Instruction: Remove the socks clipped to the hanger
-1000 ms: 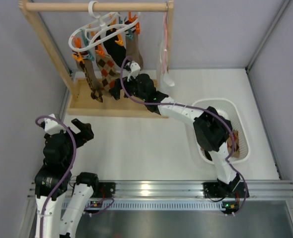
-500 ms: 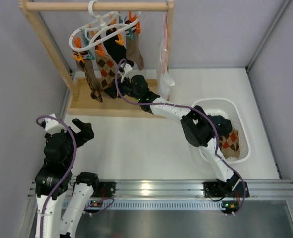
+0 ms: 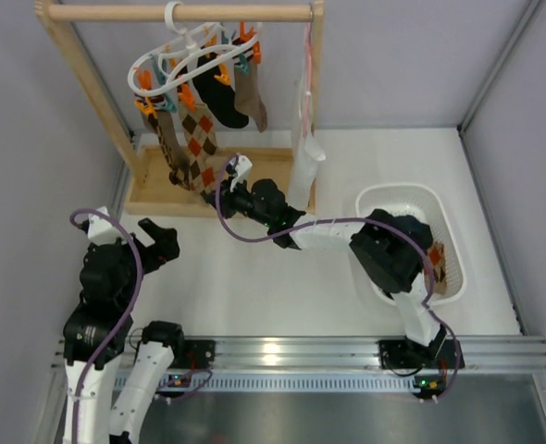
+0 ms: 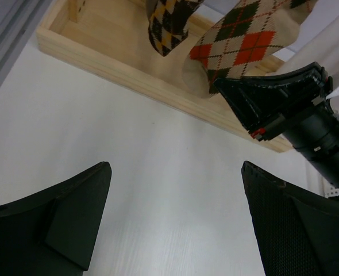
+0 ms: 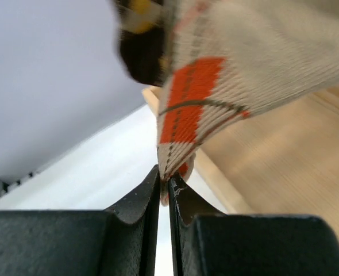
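Note:
The white ring-shaped hanger [image 3: 174,61] hangs by its hook from the wooden rail, with orange and teal clips. Several socks dangle from it: diamond-checked socks [image 3: 197,137], a black sock [image 3: 225,107] and a brown sock [image 3: 252,100]. My right gripper [image 3: 219,184] reaches under them and is shut on the toe of a diamond-checked sock [image 5: 215,98], pinched between its fingertips [image 5: 165,179]. The left wrist view shows that same sock [image 4: 244,40] above the black right gripper [image 4: 278,98]. My left gripper [image 3: 153,242] stands open and empty [image 4: 175,195] over the table, near left.
The wooden rail frame [image 3: 97,92] stands on a wooden base [image 3: 157,196] at the back left. A white cloth with a pink strap [image 3: 306,139] hangs at the rail's right end. A white basket [image 3: 393,191] at the right holds a diamond-checked sock [image 3: 437,268].
My right gripper has dropped lower and toward the near left under the socks, and has shut on a diamond-checked sock's toe. The left arm has barely shifted.

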Robot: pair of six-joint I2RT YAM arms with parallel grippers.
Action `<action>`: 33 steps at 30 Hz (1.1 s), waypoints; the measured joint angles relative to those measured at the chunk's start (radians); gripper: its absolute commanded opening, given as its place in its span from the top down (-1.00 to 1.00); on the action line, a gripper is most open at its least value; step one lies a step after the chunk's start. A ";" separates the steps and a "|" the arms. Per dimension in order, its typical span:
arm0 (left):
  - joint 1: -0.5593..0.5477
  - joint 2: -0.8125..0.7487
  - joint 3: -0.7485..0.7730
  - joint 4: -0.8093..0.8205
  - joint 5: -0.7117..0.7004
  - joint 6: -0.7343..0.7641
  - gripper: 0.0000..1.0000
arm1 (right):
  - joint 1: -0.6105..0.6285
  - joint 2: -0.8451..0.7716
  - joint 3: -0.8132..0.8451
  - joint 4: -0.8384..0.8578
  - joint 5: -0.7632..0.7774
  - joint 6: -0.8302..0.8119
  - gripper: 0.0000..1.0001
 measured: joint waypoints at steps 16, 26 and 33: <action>0.000 0.499 0.644 0.070 0.182 -0.019 -0.97 | 0.119 -0.286 -0.277 0.140 0.228 -0.108 1.00; 0.000 0.779 0.866 0.069 0.159 0.006 -0.97 | 0.216 -0.302 -0.308 0.118 0.298 -0.174 1.00; -0.009 0.840 0.927 0.068 0.103 0.045 -0.97 | 0.220 -0.301 -0.308 0.093 0.352 -0.202 1.00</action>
